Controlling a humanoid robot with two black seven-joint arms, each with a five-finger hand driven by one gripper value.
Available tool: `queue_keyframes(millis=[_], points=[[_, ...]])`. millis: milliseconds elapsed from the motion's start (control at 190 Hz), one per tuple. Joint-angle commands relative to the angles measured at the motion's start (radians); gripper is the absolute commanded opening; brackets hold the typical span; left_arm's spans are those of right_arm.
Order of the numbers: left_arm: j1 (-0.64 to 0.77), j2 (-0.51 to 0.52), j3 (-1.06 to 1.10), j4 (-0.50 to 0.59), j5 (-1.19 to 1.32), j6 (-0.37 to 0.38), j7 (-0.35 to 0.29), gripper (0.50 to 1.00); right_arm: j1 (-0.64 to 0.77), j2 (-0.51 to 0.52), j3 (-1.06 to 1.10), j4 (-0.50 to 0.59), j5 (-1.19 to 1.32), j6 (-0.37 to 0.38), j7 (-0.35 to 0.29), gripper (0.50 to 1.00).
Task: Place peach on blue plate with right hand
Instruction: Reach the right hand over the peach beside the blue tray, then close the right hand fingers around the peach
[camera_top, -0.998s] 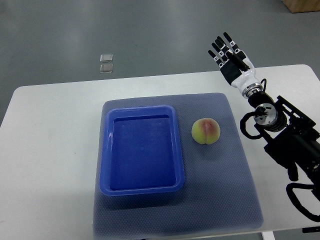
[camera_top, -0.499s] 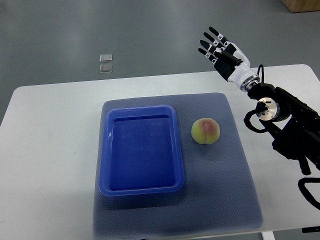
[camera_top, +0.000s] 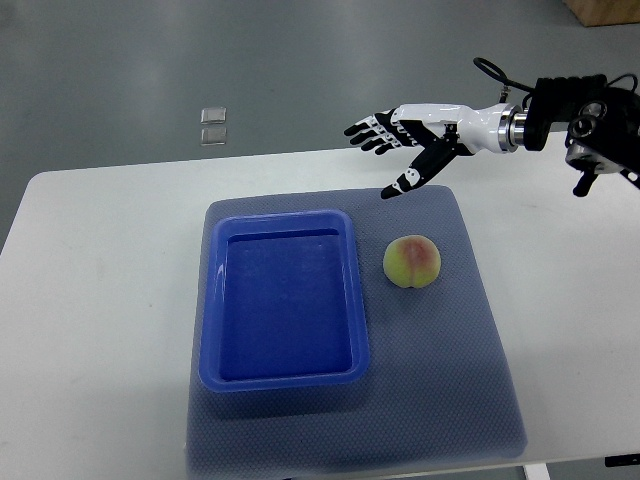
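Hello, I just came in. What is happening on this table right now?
A humanoid robot is reaching with its right hand, fingers spread and holding nothing, above the far edge of the grey mat. The peach lies untouched on the mat, just right of the blue plate, a rectangular tray with nothing in it. The hand is not yet over the peach, so the grasp has not begun. The left arm is not in view.

White table (camera_top: 110, 300); grey-blue mat (camera_top: 440, 350) flat on it, seemingly textured.
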Motion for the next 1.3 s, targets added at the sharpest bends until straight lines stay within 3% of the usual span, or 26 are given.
queue_keyframes(millis=[0, 142, 158, 352, 447, 1051, 1292], points=[[0.000, 0.000, 0.000, -0.002, 0.000, -0.001, 0.000, 1.000, 0.142, -0.027, -0.189, 0.034, -0.009, 0.025, -0.087, 0.932], [-0.001, 0.000, 0.002, -0.010, 0.000, -0.001, 0.000, 1.000, 0.239, -0.052, -0.320, 0.100, -0.017, 0.017, -0.122, 0.932], [-0.001, 0.000, 0.002, -0.014, 0.000, -0.001, 0.000, 1.000, 0.289, -0.081, -0.350, 0.152, -0.012, 0.014, -0.133, 0.932], [-0.003, 0.000, 0.000, -0.021, 0.003, -0.001, 0.000, 1.000, 0.302, -0.085, -0.363, 0.183, -0.012, 0.001, -0.136, 0.930], [-0.003, 0.000, 0.000, -0.036, 0.002, -0.003, 0.000, 1.000, 0.277, -0.076, -0.398, 0.183, -0.011, -0.070, -0.147, 0.930], [-0.004, 0.000, 0.002, -0.036, 0.002, -0.001, 0.000, 1.000, 0.067, -0.009, -0.398, 0.167, -0.049, -0.204, -0.138, 0.930], [-0.004, 0.000, 0.000, -0.036, 0.002, -0.001, 0.000, 1.000, 0.006, 0.019, -0.395, 0.160, -0.067, -0.289, -0.130, 0.917]])
